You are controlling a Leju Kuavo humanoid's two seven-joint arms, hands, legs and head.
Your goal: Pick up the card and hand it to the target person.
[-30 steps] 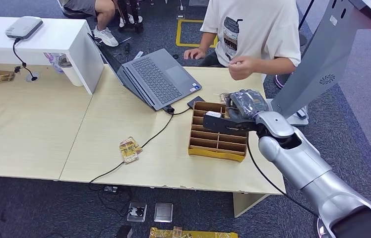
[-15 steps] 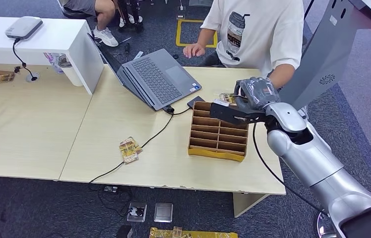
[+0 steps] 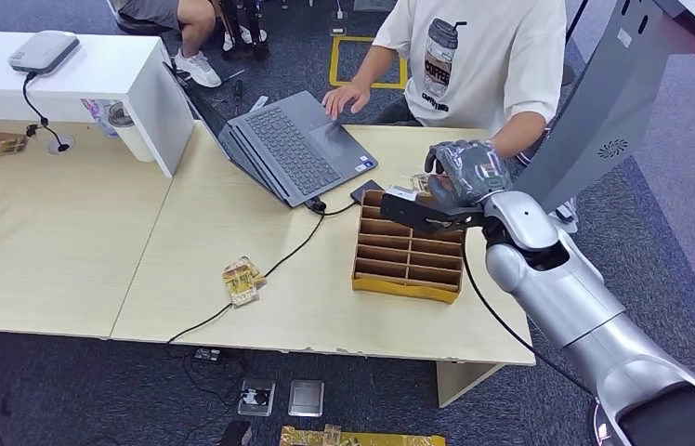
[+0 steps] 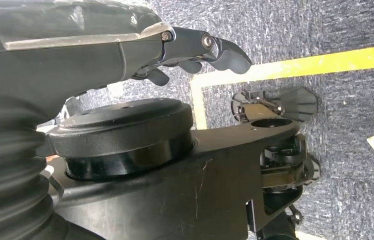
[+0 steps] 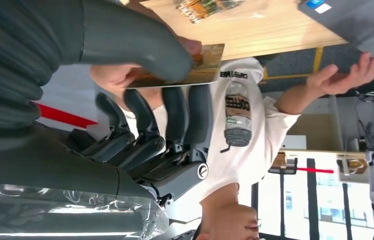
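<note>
Head view, going left to right: the white desk unit [image 3: 93, 65] sits at the table's [image 3: 65, 251] far left edge, a small gold packet [image 3: 243, 281] lies near the front edge with a black cable [image 3: 269, 269] running past it, and the open laptop [image 3: 293, 144] is at the far edge, where the person [image 3: 474, 65] now has one hand resting on it. The brown divider box [image 3: 409, 246] is toward the right end of the table, and the right hand [image 3: 460, 177] hovers just over its far right corner. Compared with a second ago the hand has lifted off the box and swung toward the person, then eased back a touch in the last half second. From the right wrist view the thumb [image 5: 140, 45] and fingers [image 5: 175, 115] are pinching the card [image 5: 195, 67], and the person's other hand [image 5: 120, 75] is right up against it on the far side, so it looks like the handover is basically happening. I'd guess what's left is letting go once the person has a solid hold. The left hand [image 4: 195, 50] hangs down by the robot's body over the carpet [image 4: 325, 30], fingers loosely curled with nothing in them.
</note>
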